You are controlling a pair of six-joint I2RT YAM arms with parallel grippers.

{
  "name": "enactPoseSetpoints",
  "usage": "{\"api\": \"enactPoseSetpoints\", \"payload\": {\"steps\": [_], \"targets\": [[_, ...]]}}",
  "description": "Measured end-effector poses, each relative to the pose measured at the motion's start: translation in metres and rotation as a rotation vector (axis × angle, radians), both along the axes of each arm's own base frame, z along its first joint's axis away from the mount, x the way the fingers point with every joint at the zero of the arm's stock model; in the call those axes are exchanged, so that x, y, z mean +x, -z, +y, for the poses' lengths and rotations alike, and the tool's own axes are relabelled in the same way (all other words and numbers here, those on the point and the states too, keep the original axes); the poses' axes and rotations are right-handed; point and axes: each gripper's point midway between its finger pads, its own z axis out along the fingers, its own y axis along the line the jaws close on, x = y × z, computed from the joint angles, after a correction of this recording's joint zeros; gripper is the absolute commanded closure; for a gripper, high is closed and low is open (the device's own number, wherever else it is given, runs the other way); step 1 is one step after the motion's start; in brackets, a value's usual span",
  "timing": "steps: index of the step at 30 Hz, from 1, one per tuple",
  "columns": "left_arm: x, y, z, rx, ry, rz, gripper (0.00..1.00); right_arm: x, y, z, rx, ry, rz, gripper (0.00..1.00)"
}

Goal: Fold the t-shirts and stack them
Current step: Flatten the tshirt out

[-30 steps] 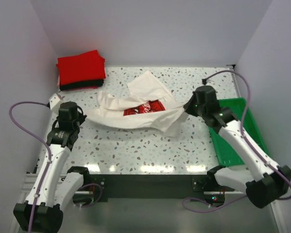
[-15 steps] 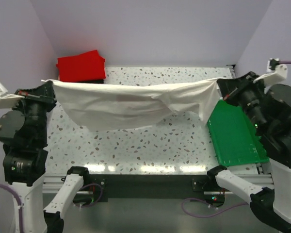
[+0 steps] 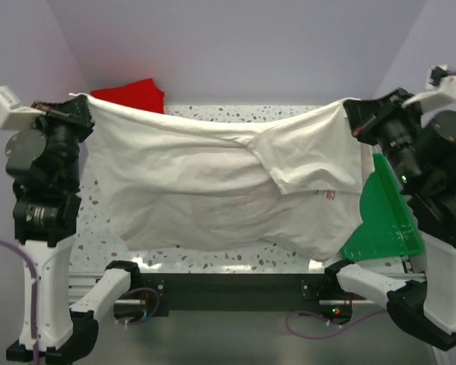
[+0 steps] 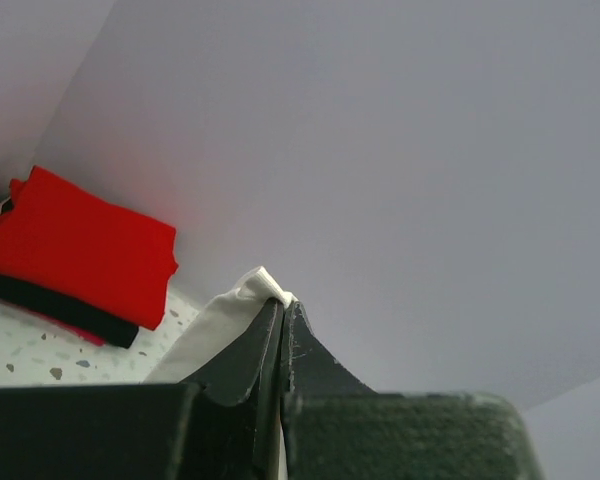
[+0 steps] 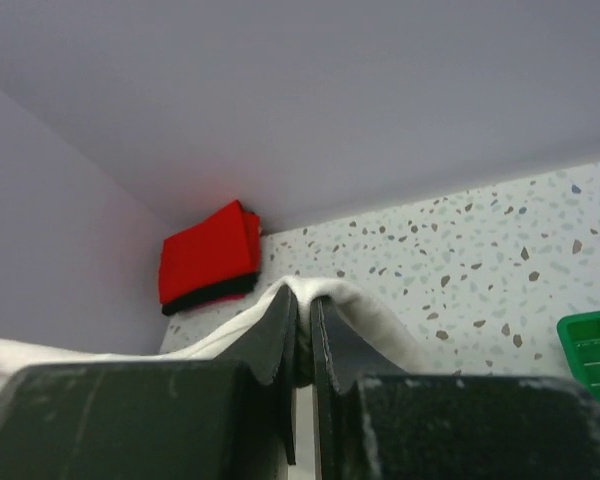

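Note:
A cream-white t-shirt (image 3: pixel 213 190) hangs spread out in the air above the table, pulled taut along its top edge between my two grippers. My left gripper (image 3: pixel 82 109) is shut on its left top corner (image 4: pixel 258 287), seen close in the left wrist view (image 4: pixel 283 306). On the right top corner (image 5: pixel 380 305) my right gripper (image 3: pixel 351 112) is shut, its tips (image 5: pixel 303 300) pinching a fold. A faint red print (image 3: pixel 328 195) shows through the cloth. The folded red t-shirt (image 4: pixel 80 250) lies on a black one (image 4: pixel 65 305) at the back left corner, mostly hidden in the top view.
A green plastic tray (image 3: pixel 386 224) lies at the right side of the speckled table (image 5: pixel 460 260), partly covered by the hanging shirt. Grey walls enclose the table at the back and both sides. Both arms stand raised near the side walls.
Both grippers lifted the cream-white shirt off the table and pulled it apart. Since half a second ago it has risen higher and now hangs as a wide sheet hiding most of the table.

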Motion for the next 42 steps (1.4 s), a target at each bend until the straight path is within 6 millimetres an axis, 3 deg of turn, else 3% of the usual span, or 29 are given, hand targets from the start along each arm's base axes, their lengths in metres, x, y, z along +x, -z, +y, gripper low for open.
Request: {"api": "enactPoseSetpoints", "payload": {"steps": [5, 10, 13, 15, 17, 20, 22, 25, 28, 30, 32, 35, 38, 40, 42], "targets": [[0.101, 0.042, -0.008, 0.026, 0.003, 0.130, 1.00, 0.094, 0.023, 0.037, -0.077, 0.017, 0.078, 1.00], [0.212, 0.082, -0.013, 0.057, 0.015, 0.238, 1.00, 0.203, 0.044, 0.075, -0.117, 0.021, 0.117, 1.00], [0.264, 0.069, -0.008, 0.056, 0.033, 0.206, 1.00, 0.258, 0.041, 0.084, -0.099, 0.028, 0.082, 1.00], [0.296, 0.043, 0.005, 0.054, 0.041, 0.140, 1.00, 0.280, 0.036, 0.081, -0.078, 0.036, 0.047, 1.00], [0.307, 0.022, 0.018, 0.054, 0.049, 0.079, 1.00, 0.288, 0.034, 0.071, -0.066, 0.052, 0.031, 1.00], [0.303, 0.003, 0.046, 0.046, 0.046, 0.020, 1.00, 0.284, 0.018, 0.055, -0.042, 0.074, -0.029, 1.00], [0.294, -0.004, 0.060, 0.046, 0.044, -0.006, 1.00, 0.271, 0.008, 0.048, -0.032, 0.078, -0.054, 1.00], [0.272, 0.004, 0.067, 0.044, 0.055, 0.004, 1.00, 0.239, 0.001, 0.046, -0.009, 0.049, -0.083, 1.00], [0.247, 0.032, 0.058, 0.040, 0.080, 0.038, 1.00, 0.205, 0.027, 0.043, 0.004, 0.030, -0.045, 1.00], [0.232, 0.065, 0.051, 0.023, 0.102, 0.093, 1.00, 0.185, 0.070, 0.037, 0.011, 0.028, 0.028, 1.00], [0.216, 0.114, 0.045, -0.006, 0.114, 0.173, 1.00, 0.172, 0.120, 0.034, 0.011, 0.032, 0.118, 1.00], [0.186, 0.214, 0.038, -0.082, 0.118, 0.345, 1.00, 0.149, 0.239, 0.028, -0.019, 0.044, 0.363, 0.98], [0.150, 0.315, 0.031, -0.166, 0.102, 0.538, 1.00, 0.124, 0.341, 0.022, -0.070, 0.058, 0.616, 0.90], [0.123, 0.371, 0.027, -0.213, 0.086, 0.656, 1.00, 0.104, 0.390, 0.017, -0.102, 0.062, 0.754, 0.84], [0.095, 0.420, 0.022, -0.256, 0.069, 0.770, 1.00, 0.089, 0.424, 0.014, -0.126, 0.059, 0.860, 0.76]]}}
